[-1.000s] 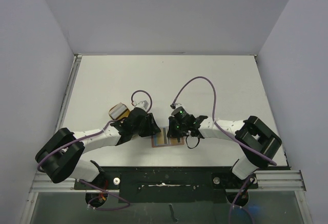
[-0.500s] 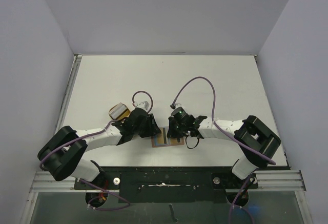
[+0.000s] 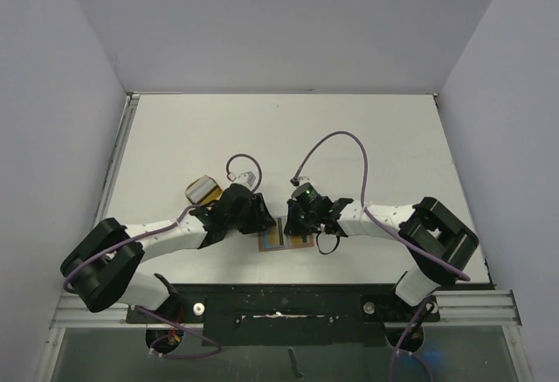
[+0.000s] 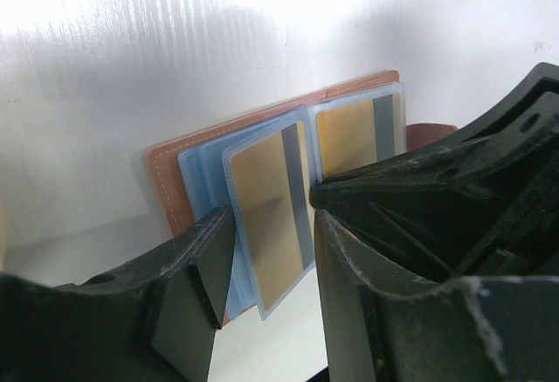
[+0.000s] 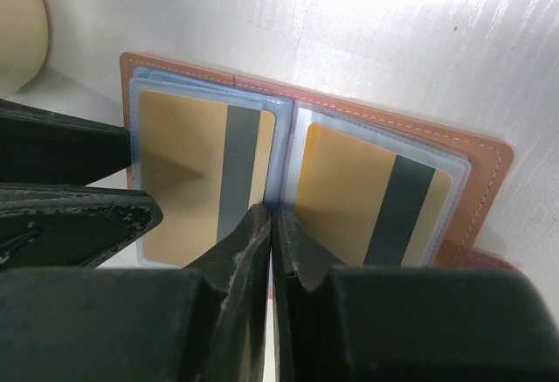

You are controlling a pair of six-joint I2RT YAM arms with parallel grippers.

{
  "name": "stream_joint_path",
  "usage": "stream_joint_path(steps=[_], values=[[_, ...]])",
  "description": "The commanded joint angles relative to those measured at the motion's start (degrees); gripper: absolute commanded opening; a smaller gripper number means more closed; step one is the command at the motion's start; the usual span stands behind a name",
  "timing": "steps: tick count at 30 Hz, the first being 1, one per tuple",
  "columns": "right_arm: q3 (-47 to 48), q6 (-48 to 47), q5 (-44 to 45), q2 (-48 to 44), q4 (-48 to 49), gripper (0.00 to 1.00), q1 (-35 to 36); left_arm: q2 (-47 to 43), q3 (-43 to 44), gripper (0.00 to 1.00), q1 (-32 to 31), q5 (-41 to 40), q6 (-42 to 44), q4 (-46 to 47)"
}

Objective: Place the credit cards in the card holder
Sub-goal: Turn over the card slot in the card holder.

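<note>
Two gold cards (image 5: 179, 172) with dark stripes, by my count, sit in clear sleeves of the opened reddish-brown card holder (image 5: 489, 150), flat on the white surface (image 3: 367, 137) near its front edge between both arms, right tool (image 5: 271, 220) pressed together at the centre fold, left tool (image 4: 269, 225) spread astride one lifted sleeve.
</note>
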Motion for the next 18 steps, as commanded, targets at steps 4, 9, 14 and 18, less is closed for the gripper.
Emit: stream_joint_path(steps=[4, 9, 14, 18], values=[[-1.3, 0.2, 2.0, -0.1, 0.1, 0.05, 0.1, -2.1, 1.5, 0.39, -0.2, -0.3, 0.4, 2.4], [-1.1, 0.2, 2.0, -0.5, 0.1, 0.05, 0.2, -1.7, 1.5, 0.35, -0.2, 0.4, 0.2, 3.1], [-0.7, 0.3, 2.3, -2.1, -0.4, 0.06, 0.2, -2.2, 1.8, 0.34, -0.3, 1.9, -0.2, 4.7], [-0.6, 0.4, 3.1, -4.0, -0.2, 0.1, 0.1, -1.8, 2.2, 0.34, -0.3, 3.7, -0.9, 7.3]])
